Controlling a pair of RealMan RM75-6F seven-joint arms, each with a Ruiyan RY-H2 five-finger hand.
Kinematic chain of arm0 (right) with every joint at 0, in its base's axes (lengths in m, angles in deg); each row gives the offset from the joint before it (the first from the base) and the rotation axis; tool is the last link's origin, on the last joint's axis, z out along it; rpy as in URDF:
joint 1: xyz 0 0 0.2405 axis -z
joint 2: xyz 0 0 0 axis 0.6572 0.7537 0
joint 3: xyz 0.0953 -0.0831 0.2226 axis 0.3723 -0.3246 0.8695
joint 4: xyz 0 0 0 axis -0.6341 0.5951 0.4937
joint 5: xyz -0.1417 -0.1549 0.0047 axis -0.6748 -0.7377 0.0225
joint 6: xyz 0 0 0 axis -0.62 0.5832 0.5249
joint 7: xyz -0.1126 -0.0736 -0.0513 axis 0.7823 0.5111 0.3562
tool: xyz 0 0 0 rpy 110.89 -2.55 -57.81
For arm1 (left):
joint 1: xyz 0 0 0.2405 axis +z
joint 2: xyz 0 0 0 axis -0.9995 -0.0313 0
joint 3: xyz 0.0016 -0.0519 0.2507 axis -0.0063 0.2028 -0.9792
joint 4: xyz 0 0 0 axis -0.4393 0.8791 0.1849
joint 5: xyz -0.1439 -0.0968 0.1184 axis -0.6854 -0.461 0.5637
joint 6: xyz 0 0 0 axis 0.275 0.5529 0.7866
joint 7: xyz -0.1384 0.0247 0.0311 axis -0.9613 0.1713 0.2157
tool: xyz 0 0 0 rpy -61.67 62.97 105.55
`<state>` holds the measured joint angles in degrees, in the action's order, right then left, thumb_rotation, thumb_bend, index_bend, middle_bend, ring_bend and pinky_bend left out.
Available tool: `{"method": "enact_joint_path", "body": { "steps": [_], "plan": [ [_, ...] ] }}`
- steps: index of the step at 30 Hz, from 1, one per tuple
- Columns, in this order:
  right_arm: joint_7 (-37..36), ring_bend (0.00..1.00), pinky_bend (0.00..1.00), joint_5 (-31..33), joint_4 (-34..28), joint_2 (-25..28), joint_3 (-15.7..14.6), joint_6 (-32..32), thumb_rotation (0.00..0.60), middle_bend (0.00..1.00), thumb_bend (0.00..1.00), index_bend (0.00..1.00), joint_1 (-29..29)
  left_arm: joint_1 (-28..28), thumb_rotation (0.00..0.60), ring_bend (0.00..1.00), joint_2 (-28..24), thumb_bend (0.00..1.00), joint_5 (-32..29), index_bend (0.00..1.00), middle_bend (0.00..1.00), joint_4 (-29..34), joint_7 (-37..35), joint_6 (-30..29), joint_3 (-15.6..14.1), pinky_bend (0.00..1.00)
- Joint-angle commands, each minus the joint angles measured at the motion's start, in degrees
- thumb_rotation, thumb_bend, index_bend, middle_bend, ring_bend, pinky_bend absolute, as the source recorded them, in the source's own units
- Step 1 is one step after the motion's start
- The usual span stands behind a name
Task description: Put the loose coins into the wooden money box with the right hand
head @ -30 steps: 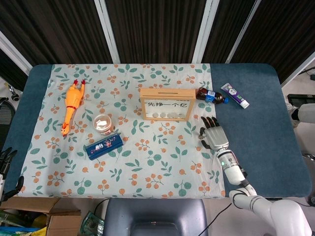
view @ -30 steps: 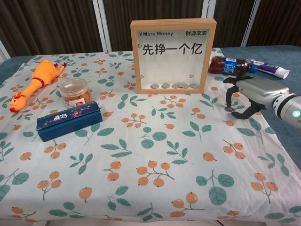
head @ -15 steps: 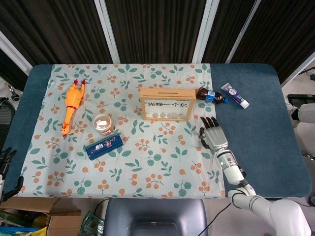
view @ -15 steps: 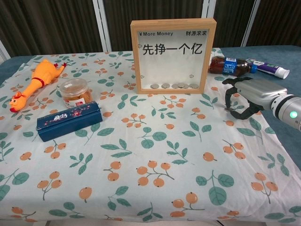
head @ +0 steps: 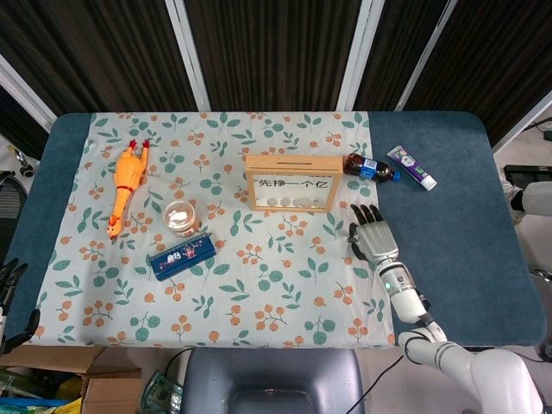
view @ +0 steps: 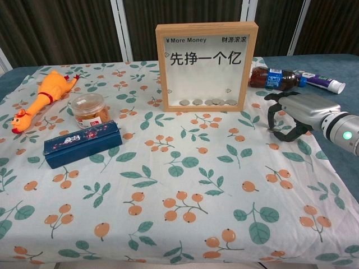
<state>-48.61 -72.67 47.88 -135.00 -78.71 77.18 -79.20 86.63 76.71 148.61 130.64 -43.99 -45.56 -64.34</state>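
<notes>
Head view: looks steeply down from high above the near table edge, far enough to take in the whole table [head: 448, 259] with the wooden money box [head: 288, 182] near frame centre.
Chest view: looks down at a slant from the near edge, low and close, facing the money box's glass front [view: 206, 65], which stands toward the far side.
Shared by the 2 views: the floral cloth [view: 185, 185] around the money box, and the things lying left and right of it.

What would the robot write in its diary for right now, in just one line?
right hand over cloth, fingers curled down | money box upright, coins inside at bottom | loose coin: cannot tell | left hand off table
</notes>
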Motion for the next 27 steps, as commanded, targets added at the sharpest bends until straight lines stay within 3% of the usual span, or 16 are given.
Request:
{"method": "enact_joint_path", "body": {
  "steps": [1,27],
  "plan": [
    [-0.1,0.00,0.00,0.1,0.1,-0.1,0.1,-0.2,0.600,0.15,0.52,0.60,-0.2,0.0,0.600,0.00,0.0,0.44,0.0,0.00,0.00,0.0,0.0,0.0,0.0,0.00],
    [-1.5,0.00,0.00,0.1,0.0,-0.3,1.1,0.2,0.600,0.19,0.58,0.67,-0.9,0.2,0.600,0.00,0.0,0.44,0.6,0.00,0.00,-0.3,-0.4,-0.7,-0.1,0.00]
  ]
}}
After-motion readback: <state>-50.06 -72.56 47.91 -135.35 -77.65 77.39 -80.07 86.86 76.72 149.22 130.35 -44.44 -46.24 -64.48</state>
